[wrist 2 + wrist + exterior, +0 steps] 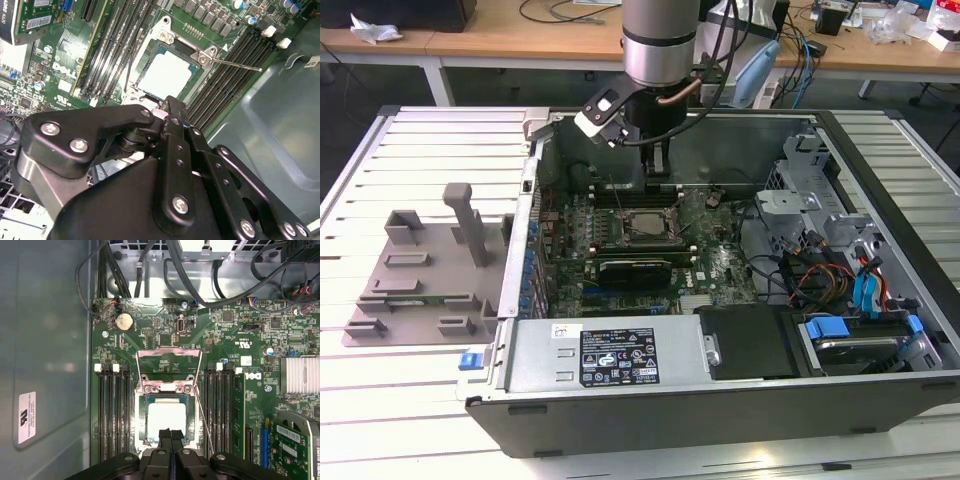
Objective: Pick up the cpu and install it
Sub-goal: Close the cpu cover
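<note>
The cpu (167, 417) lies flat in its socket on the green motherboard (225, 340), its silvery top showing in both wrist views (167, 75). The socket's metal load plate (170, 357) stands swung open beside it, and the thin lever rod (204, 422) is raised. My gripper (170, 436) hangs just above the socket's edge with its two black fingers pressed together and nothing between them. In the exterior view the gripper (660, 170) is inside the open computer case, a little above the socket and cpu (645, 225).
Black memory slots (112, 415) flank the socket on both sides. A long black card (635, 268) lies beside it, with the power supply (610, 355) at the case's front. Cables and drive bays (840, 290) crowd the exterior view's right. A grey fixture (420, 270) sits outside the case.
</note>
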